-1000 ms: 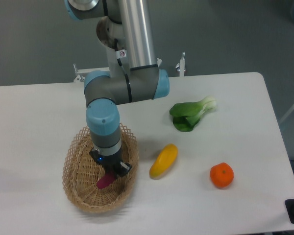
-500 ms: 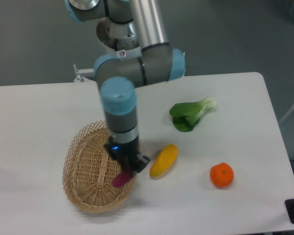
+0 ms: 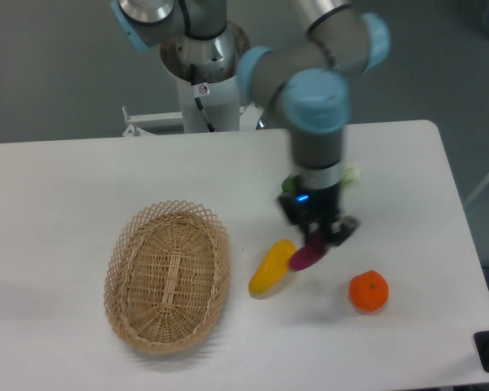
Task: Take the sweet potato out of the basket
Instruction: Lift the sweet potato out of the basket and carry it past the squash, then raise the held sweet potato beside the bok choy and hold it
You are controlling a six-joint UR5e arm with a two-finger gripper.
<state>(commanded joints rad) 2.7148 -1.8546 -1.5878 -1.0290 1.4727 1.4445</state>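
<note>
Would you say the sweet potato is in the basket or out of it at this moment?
Out. The sweet potato hangs from the claw, clear of the basket, next to the yellow fruit.

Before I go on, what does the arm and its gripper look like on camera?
The arm has silvery-grey tube links and grey joint housings with light-blue round caps. A small red-and-white sticker and a thin black cable show near the base column. The wrist ends in a grey cylinder with a small blue light, then a compact black two-finger gripper.

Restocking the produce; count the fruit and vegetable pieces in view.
4: sweet potato held in the jaws above the table, yellow fruit right of the basket, orange further right, leafy green mostly hidden behind the arm.
</note>
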